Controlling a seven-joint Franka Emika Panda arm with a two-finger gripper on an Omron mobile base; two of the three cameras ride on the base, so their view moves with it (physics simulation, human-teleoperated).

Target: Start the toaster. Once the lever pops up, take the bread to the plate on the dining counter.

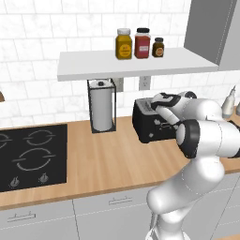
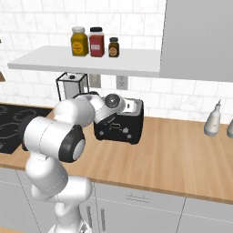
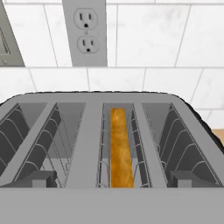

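Observation:
The black toaster (image 1: pixel 149 127) stands on the wood-topped counter against the tiled wall, under the shelf. In the hand view I look down into the slots of the toaster (image 3: pixel 87 131). One slice of bread (image 3: pixel 120 144) sits edge-up in the second slot from the right, its brown crust showing. My gripper (image 3: pixel 113 180) hovers just above the toaster's front edge, open, with a fingertip (image 3: pixel 41 179) at each side and nothing between them. The hand of the gripper (image 1: pixel 157 104) is over the toaster top. The plate and the dining counter are out of view.
A paper towel roll in a black holder (image 1: pixel 102 105) stands left of the toaster, and a black cooktop (image 1: pixel 30 154) lies further left. A white shelf (image 1: pixel 136 63) with three jars hangs low above the toaster. A wall outlet (image 3: pixel 85 30) is behind it. A white bottle (image 2: pixel 213 119) stands at the right.

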